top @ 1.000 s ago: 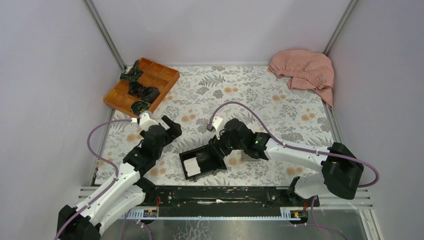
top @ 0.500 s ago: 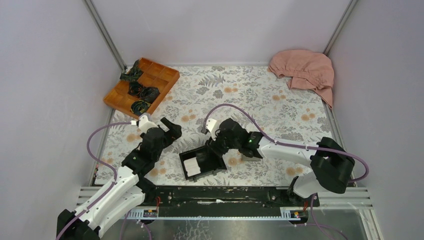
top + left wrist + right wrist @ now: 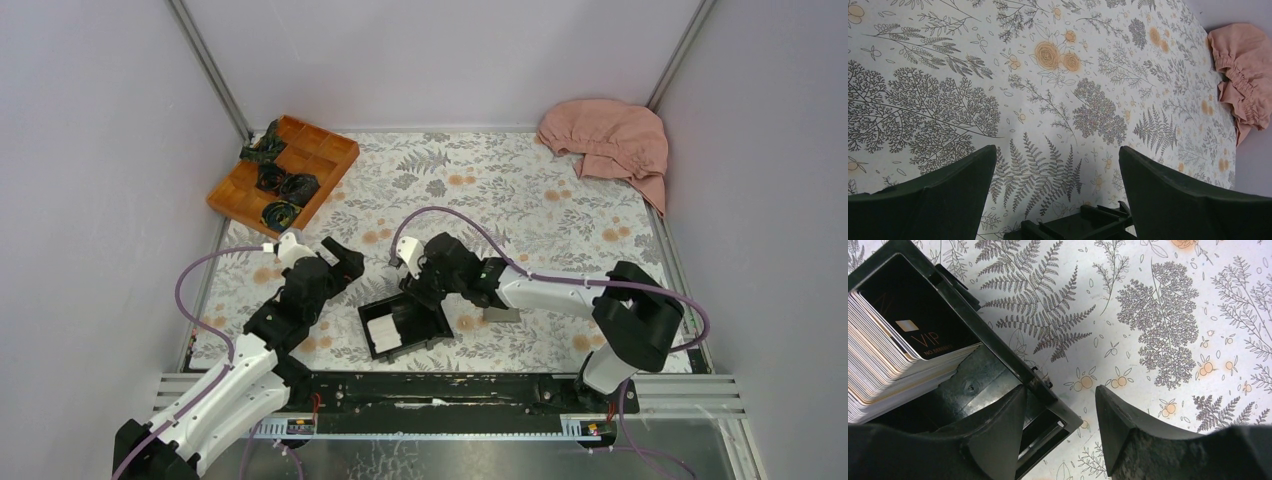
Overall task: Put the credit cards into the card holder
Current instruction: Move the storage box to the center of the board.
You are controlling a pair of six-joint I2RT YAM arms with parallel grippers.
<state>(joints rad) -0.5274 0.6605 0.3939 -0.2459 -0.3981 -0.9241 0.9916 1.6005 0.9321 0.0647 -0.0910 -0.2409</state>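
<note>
The credit cards [image 3: 383,333] are a white stack standing in a black open plastic box [image 3: 425,322] near the table's front. In the right wrist view the stack [image 3: 878,365] fills the box's left part, with a black "VIP" card in front. My right gripper [image 3: 418,290] is open and empty; in its wrist view [image 3: 1060,425] one finger is inside the box wall [image 3: 1013,365] and the other outside. The grey card holder [image 3: 498,314] lies closed on the mat right of the box. My left gripper [image 3: 345,262] is open and empty left of the box, over the mat [image 3: 1057,155].
An orange compartment tray [image 3: 326,160] holding dark items stands at the back left. A pink cloth [image 3: 607,140] lies at the back right and shows in the left wrist view [image 3: 1243,75]. The box's corner [image 3: 1073,225] shows at the bottom of the left wrist view.
My right gripper has moved slightly left and down over the far right corner of the black box, uncovering more of the grey card holder. My left arm has shifted only slightly.
</note>
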